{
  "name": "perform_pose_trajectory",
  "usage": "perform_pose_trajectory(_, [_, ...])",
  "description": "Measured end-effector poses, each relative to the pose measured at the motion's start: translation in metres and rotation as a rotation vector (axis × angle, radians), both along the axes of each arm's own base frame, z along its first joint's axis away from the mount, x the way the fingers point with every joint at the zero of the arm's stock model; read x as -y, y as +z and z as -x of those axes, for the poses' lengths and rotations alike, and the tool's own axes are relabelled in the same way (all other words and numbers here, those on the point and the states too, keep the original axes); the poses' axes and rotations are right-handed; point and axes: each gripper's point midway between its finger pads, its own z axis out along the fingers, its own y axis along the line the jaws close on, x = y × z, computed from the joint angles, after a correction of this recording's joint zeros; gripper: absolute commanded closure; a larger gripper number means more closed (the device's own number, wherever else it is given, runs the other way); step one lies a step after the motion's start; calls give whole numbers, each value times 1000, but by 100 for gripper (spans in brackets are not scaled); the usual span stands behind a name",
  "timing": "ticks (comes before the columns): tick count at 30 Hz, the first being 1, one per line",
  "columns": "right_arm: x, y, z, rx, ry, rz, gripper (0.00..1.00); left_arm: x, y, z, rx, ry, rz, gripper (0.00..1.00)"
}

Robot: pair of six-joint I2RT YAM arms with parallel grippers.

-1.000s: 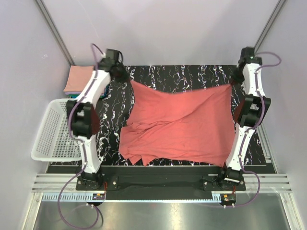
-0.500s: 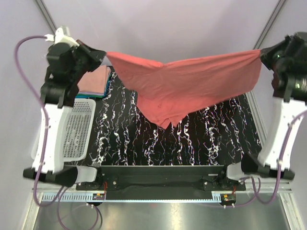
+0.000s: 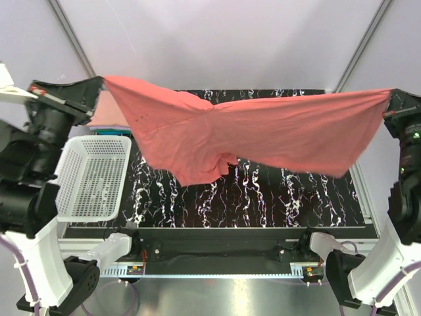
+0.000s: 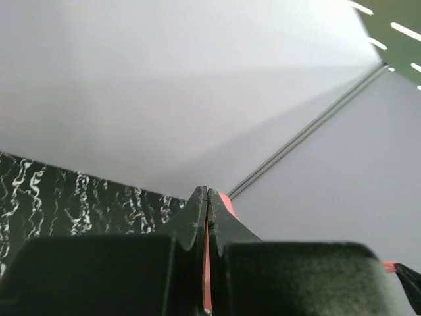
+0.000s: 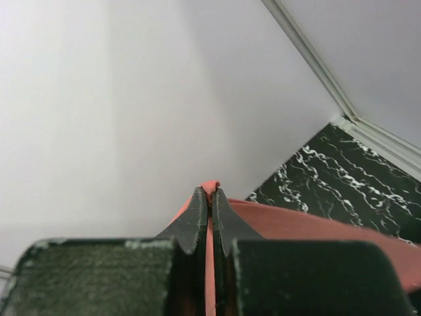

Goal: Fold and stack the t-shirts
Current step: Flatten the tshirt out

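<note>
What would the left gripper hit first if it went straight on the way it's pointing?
Past the shirt it pinches, the left gripper seems to have a free line to the pale wall, near the corner strip. Depth to that wall is unclear.

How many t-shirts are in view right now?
3. The coral-red shirt hangs stretched between left gripper and right gripper; a folded salmon-pink shirt sits far left behind the basket, a teal shirt edge beneath it. More may be hidden.
</note>
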Motion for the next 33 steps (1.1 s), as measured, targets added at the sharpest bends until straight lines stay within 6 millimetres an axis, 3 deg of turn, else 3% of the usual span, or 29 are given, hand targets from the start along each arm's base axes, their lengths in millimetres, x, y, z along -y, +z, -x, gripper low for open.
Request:
perform_pose_trajectory(4, [-5,16,14,62,6,-33,100,-4,32,20,74,3,8,100])
perform_pose_trajectory(8, [-8,3,-2,27,36,-56,100,-6,38,7,84,27,-19,100])
perform_pose_trajectory(13, [-18,-16,-57,-56,163,-47,100,-3,19,-53,-2,70,-59,100])
perform_pose_trajectory(20, [-27,-44,-157,-144,333,-54,100,4,-11,-152,-116,113,-103,100])
perform_pose_trajectory(24, [-25,-42,-189,-145,368,-55,100,2,-15,-184,-122,139,-100,100])
perform_pose_trajectory(28, [-27,-11,-188,-62,376,-21,100,-2,2,-180,-70,155,-78,100])
perform_pose_trajectory(33, [-36,16,-150,37,376,-10,100,-7,39,-142,42,157,-41,100])
